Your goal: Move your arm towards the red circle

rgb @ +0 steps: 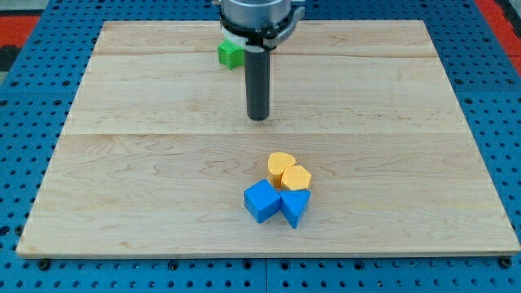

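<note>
No red circle shows in the camera view. My tip (258, 117) rests on the wooden board (122, 163) a little above the board's middle. A green block (230, 53) lies near the view's top, partly hidden behind the rod's mount. Below my tip, toward the view's bottom, sits a tight cluster: a yellow heart-shaped block (281, 165), a yellow hexagonal block (297, 177), a blue cube (261, 200) and a blue triangular block (295, 207). My tip touches none of them.
The board lies on a blue perforated table (32, 73). The arm's grey mount (259, 16) hangs over the board's top edge.
</note>
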